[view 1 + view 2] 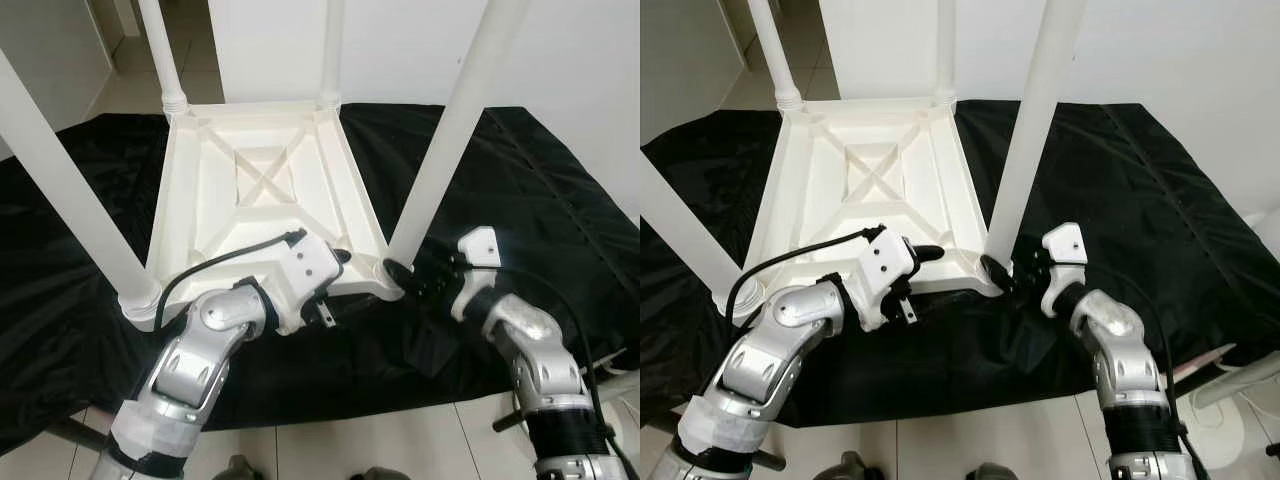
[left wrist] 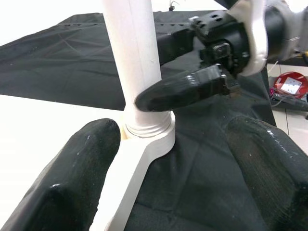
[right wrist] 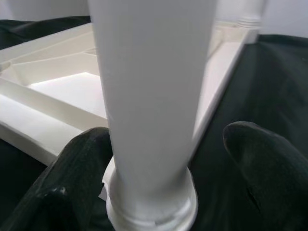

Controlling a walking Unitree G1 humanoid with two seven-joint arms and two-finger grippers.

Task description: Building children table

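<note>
Black shiny cloth [image 1: 520, 180] covers a work table on the pale tiled floor [image 1: 350, 440], and a white plastic children's table [image 1: 265, 190] lies on it upside down with its ribbed underside facing up. Four round white legs stand up from its corners.

The right pincer [image 3: 159, 159] is at the near right corner of the table. Its two black fingers are spread wide, with the thick white table leg [image 3: 151, 96] standing between them. One finger [image 3: 79, 173] sits right against the leg near its bottom ring, and the other finger [image 3: 269, 159] is a little apart from it. The leg's foot sits in the round socket at the table's corner [image 2: 149, 137].

The left pincer [image 2: 168, 168] is just beside the same corner, on the near edge of the table. Its fingers are also spread wide and hold nothing. One finger [image 2: 72, 168] rests over the white table edge, and the other [image 2: 269, 163] is over the black cloth. Straight ahead of this pincer is the leg, with a black finger of the right pincer touching its side.

Past the right pincer sits a small red round thing [image 2: 290, 86], on the floor beyond the cloth.
</note>
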